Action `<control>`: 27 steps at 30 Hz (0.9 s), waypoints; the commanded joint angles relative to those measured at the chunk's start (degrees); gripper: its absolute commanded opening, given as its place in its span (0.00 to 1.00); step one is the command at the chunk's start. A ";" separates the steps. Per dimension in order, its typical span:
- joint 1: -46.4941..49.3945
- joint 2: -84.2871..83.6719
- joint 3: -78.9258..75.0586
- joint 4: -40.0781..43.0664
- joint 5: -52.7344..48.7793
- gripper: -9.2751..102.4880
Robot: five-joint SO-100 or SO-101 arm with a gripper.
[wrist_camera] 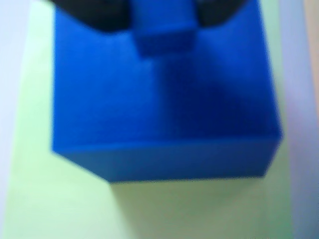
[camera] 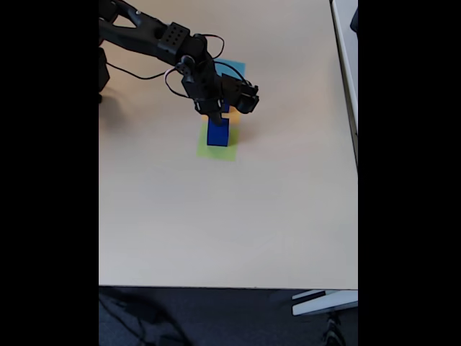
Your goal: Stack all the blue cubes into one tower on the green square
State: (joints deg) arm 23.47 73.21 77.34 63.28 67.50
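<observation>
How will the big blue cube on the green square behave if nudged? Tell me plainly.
The big blue cube probably slides rather than rolls or tips: it sits flat and wide on the green square. Its crisp edges suggest it is stiff. The small blue cube above it, between the dark fingers, looks likelier to shift.

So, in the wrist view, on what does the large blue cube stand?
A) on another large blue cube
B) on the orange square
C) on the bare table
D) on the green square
D: in the wrist view the large blue cube stands on the pale green square, which shows on its left and in front of it, and a smaller blue cube sits at the gripper on its top.
</observation>
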 commanded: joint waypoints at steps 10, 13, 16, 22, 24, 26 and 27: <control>0.70 1.93 -0.35 -1.05 0.09 0.09; 0.70 1.85 -0.35 -1.14 0.00 0.10; 0.70 1.76 -0.26 -1.49 0.00 0.10; 0.79 1.76 -0.09 -1.76 -0.09 0.12; 0.79 1.76 -0.09 -1.76 -0.09 0.12; 0.79 1.76 0.00 -1.76 -0.09 0.12; 0.79 1.76 0.09 -1.85 -0.09 0.12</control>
State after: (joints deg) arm 23.73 73.21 77.70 62.58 67.50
